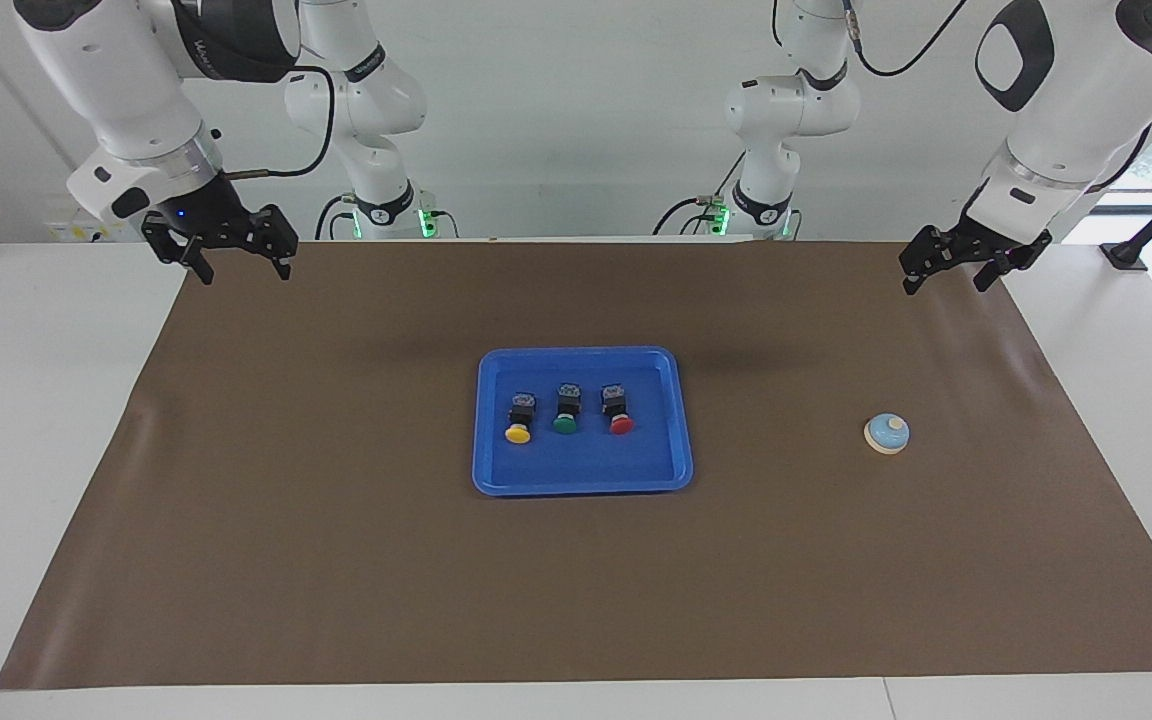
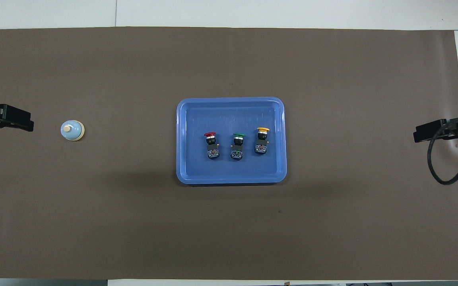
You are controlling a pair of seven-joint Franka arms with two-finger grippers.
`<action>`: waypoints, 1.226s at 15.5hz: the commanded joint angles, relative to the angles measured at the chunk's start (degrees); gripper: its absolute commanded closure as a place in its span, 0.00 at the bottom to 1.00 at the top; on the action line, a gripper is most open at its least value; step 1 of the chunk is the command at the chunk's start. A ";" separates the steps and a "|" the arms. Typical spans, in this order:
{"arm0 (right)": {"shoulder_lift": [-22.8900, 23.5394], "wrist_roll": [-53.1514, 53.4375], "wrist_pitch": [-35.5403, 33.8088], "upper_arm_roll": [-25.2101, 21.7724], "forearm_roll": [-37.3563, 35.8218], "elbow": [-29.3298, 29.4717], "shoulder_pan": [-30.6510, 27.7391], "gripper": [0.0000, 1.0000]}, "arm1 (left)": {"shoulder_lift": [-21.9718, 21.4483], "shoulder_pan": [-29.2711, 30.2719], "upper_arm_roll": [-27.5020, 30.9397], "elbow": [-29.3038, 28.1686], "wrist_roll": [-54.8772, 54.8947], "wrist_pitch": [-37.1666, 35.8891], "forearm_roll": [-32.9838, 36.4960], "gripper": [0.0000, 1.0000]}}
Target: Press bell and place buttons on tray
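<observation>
The blue tray (image 1: 582, 486) lies in the middle of the brown mat. In it, three buttons lie on their sides in a row: yellow (image 1: 519, 420), green (image 1: 565, 410) and red (image 1: 618, 408). The overhead view shows the tray (image 2: 231, 179) with the red (image 2: 211, 145), green (image 2: 237, 146) and yellow (image 2: 261, 141) buttons. The bell (image 1: 886, 433) (image 2: 72, 130) stands on the mat toward the left arm's end. My left gripper (image 1: 944, 288) (image 2: 10, 121) is open, empty and raised over the mat's edge at that end. My right gripper (image 1: 246, 277) (image 2: 431, 133) is open, empty and raised over the mat's edge at the right arm's end.
A brown mat (image 1: 336, 550) covers most of the white table (image 1: 36, 400). A black cable (image 2: 441, 174) loops from the right arm over the mat's edge.
</observation>
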 commanded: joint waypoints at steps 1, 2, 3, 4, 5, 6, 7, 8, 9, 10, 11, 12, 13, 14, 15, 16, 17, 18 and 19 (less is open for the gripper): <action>-0.56 -0.38 -1.38 0.43 -0.95 -0.20 -0.52 0.00 | -0.53 -0.20 0.13 -0.14 -0.34 0.78 0.30 0.00; -0.56 -0.38 -1.65 0.43 -0.95 -0.20 -0.52 0.00 | -0.53 -0.20 0.13 -0.22 -0.34 0.78 0.30 0.00; -0.65 -0.38 -2.00 0.52 -0.95 -0.37 -0.52 0.00 | -0.53 -0.20 0.13 -0.23 -0.34 0.78 0.30 0.00; -0.73 -0.38 -2.78 0.52 -0.86 -0.37 -0.52 0.00 | -0.53 -0.20 0.13 -0.23 -0.34 0.78 0.30 0.00; -0.74 -0.46 -3.40 0.52 -0.77 -0.29 -0.52 0.00 | -0.53 -0.20 0.13 -0.23 -0.34 0.78 0.30 0.00; -0.74 -0.38 -3.41 0.52 -0.77 -0.29 -0.52 0.00 | -0.53 -0.20 0.13 -0.23 -0.34 0.78 0.30 0.00; -0.82 -0.38 -3.49 0.52 -0.77 -0.29 -0.43 0.00 | -0.53 -0.20 0.13 -0.23 -0.34 0.69 0.30 0.00; -0.74 -0.38 -3.49 0.52 -0.77 -0.29 -0.43 0.00 | -0.53 -0.20 0.13 -0.31 -0.34 0.69 0.30 0.00; -0.74 -0.38 -3.49 0.52 -0.77 -0.29 -0.43 0.00 | -0.53 -0.20 0.13 -0.31 -0.34 0.69 0.30 0.00; -0.82 -0.38 -3.49 0.52 -0.77 -0.29 -0.52 0.00 | -0.53 -0.29 0.13 -0.31 -0.34 0.69 0.30 0.00; -0.74 -0.38 -3.49 0.52 -0.77 -0.29 -0.52 0.00 | -0.62 -0.20 0.13 -0.31 -0.16 0.60 0.30 0.00; -0.74 -0.38 -3.49 0.52 -0.77 -0.29 -0.52 0.00 | -0.70 -0.12 0.04 -0.40 -0.07 0.60 0.21 0.00; -0.82 -0.38 -3.49 0.52 -0.77 -0.29 -0.43 0.00 | -0.71 -0.12 0.13 -0.66 0.10 0.78 0.21 0.00; -0.82 -0.38 -3.49 0.52 -0.77 -0.29 -0.43 0.00 | -0.88 -0.12 0.13 -1.19 0.10 0.87 0.30 0.00; -0.82 -0.38 -3.49 0.52 -0.77 -0.29 -0.43 0.00 | -1.32 -0.12 0.21 -2.15 -0.24 1.48 0.30 0.00; -0.74 -0.38 -3.49 0.52 -0.77 -0.29 -0.52 0.00 | -1.76 -0.03 0.30 -3.29 -0.25 3.05 0.30 0.00; -0.74 -0.38 -3.49 0.52 -0.77 -0.29 -0.52 0.00 | -2.98 0.15 0.39 -5.82 -0.51 4.80 0.30 0.00; -0.82 -0.38 -3.49 0.52 -0.77 -0.29 -0.52 0.00 | -4.03 0.23 0.39 -8.72 0.27 6.91 0.39 0.00; -0.74 -0.38 -3.49 0.52 -0.77 -0.29 -0.52 0.00 | -4.57 0.24 0.48 -11.01 0.19 10.33 0.39 0.34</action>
